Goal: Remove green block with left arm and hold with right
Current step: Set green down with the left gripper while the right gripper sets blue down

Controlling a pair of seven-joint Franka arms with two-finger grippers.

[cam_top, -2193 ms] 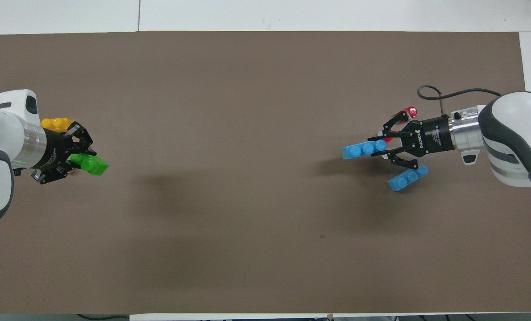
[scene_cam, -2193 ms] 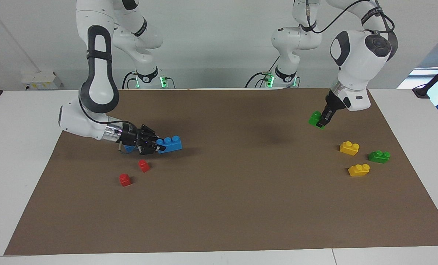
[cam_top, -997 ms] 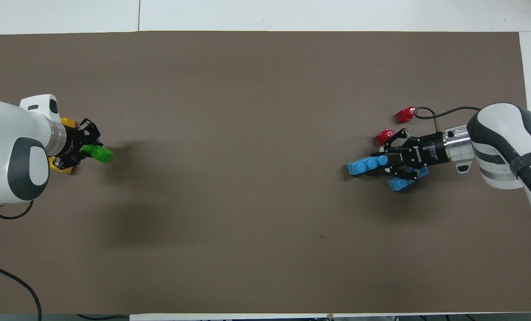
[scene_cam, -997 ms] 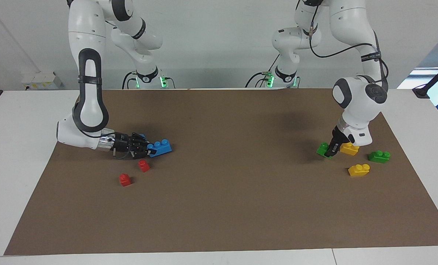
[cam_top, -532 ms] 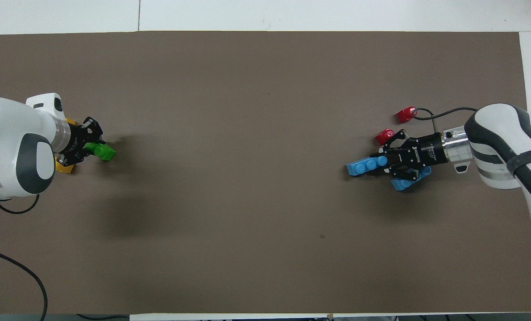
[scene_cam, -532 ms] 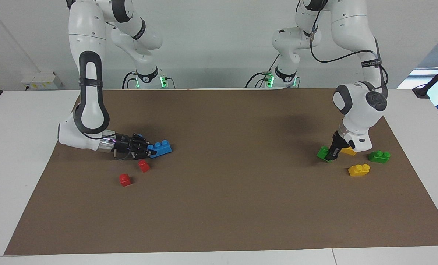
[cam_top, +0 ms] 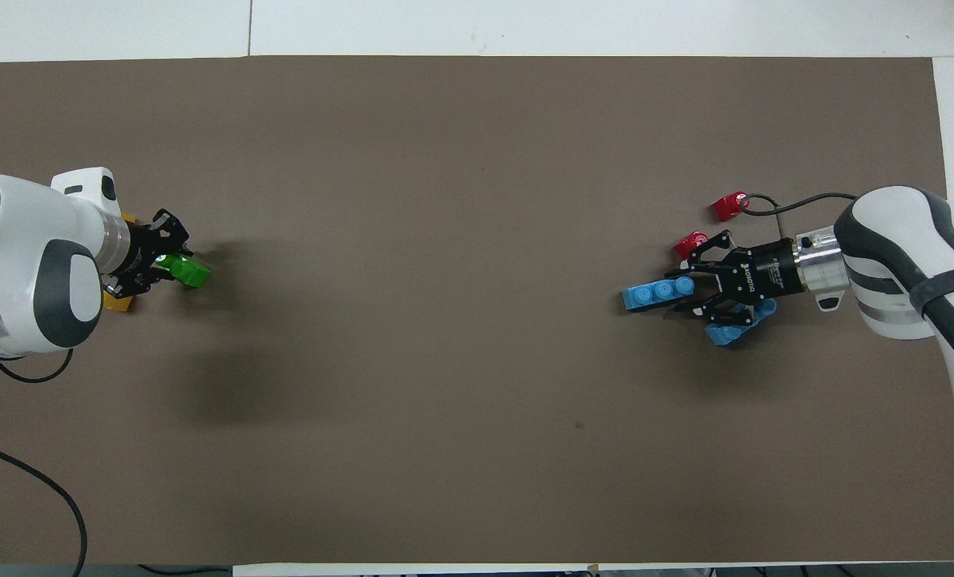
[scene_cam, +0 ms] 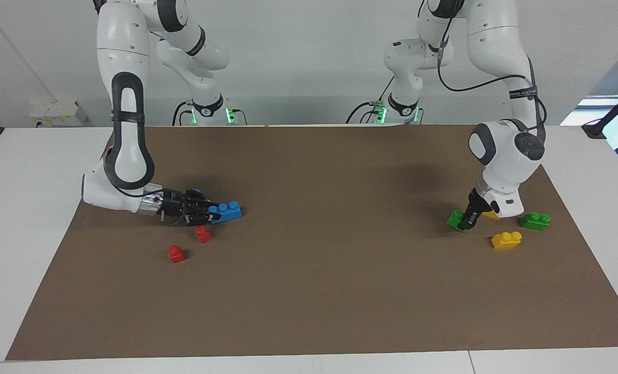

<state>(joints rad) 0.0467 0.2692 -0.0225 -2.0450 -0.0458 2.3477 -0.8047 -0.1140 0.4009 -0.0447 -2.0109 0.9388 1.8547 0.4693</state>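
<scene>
The green block (scene_cam: 455, 218), seemingly small, light and hard, is touched by the left gripper (scene_cam: 465, 224); grip cannot be told. Flat sides are best pinched.

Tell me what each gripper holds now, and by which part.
Cannot be told. The left gripper sits at the green block's end, the right gripper at a blue block's end; both blocks look set down on the mat.

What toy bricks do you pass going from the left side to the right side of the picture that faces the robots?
Facing view, left to right: red brick → second red brick → blue brick → green block → yellow brick → darker green brick. A half-hidden second blue brick and second yellow brick are left out.
</scene>
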